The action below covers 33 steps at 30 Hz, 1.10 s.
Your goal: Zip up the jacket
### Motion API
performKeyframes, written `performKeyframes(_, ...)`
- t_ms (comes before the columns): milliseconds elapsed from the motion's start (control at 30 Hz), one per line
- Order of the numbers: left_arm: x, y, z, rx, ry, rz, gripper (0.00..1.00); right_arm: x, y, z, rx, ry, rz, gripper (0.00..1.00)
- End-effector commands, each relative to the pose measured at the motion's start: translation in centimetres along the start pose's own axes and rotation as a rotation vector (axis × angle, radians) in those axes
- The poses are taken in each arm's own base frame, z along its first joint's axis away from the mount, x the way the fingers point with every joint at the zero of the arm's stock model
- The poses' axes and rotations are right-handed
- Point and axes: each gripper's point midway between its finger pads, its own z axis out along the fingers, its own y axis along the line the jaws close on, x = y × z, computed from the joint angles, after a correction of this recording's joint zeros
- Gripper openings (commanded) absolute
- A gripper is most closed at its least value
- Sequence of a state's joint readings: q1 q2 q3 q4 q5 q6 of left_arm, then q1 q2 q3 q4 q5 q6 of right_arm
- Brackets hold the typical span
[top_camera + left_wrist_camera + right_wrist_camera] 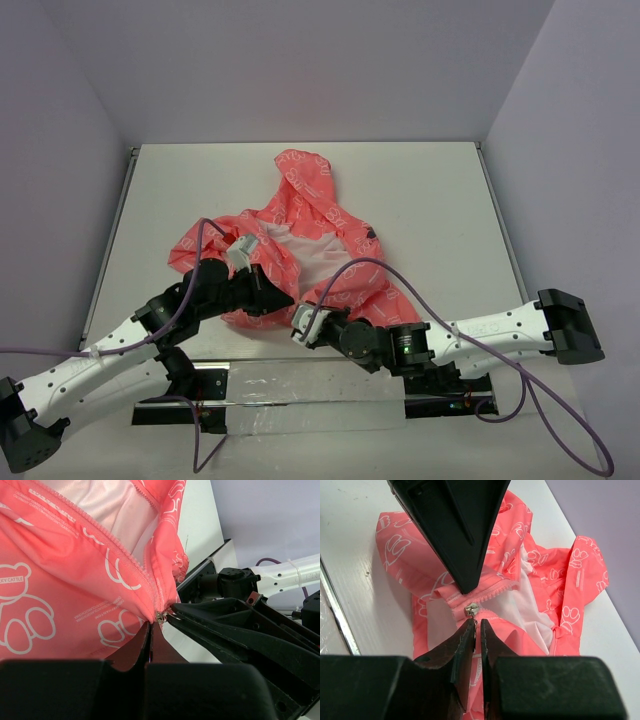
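Note:
The coral-pink jacket (318, 205) lies open on the white table (430, 190), hood to the back, pale lining (305, 248) showing. A dark blue emblem (371, 234) sits on its right chest. Both grippers meet at the jacket's near hem. My left gripper (287, 299) is shut on the fabric just beside the zipper slider (160, 616), as the left wrist view (150, 629) shows. My right gripper (477, 624) faces it and is shut on the small metal pull hanging from the slider (471, 610). The zipper teeth (492, 594) run apart above the slider.
A metal rail with a clear plastic strip (300, 385) runs along the table's near edge, just in front of both grippers. Purple cables (400, 275) loop over the jacket's right side. Grey walls (300, 70) close the table at the back and sides.

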<state>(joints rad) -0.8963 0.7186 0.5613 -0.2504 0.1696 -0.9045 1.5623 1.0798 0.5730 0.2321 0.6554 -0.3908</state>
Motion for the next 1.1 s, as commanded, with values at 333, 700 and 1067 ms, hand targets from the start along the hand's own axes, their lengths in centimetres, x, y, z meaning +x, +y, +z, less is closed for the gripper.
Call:
performKeyframes(333,0.0,-1.0,-0.3,0.049,-0.002,0.020,0.00,-3.5,-1.4,0.0,0.051,-0.083,0.059,0.00)
performKeyframes(700,1.1,-1.0,-0.5,0.079,0.037,0.034,0.00,-3.4,-2.7,1.0,0.081,-0.069,0.044,0.00)
performKeyframes(1067,1.1,-1.3,-1.0,0.099,0.040,0.060,0.00,-4.3,-4.0,2.6,0.058,-0.088,0.024,0.00)
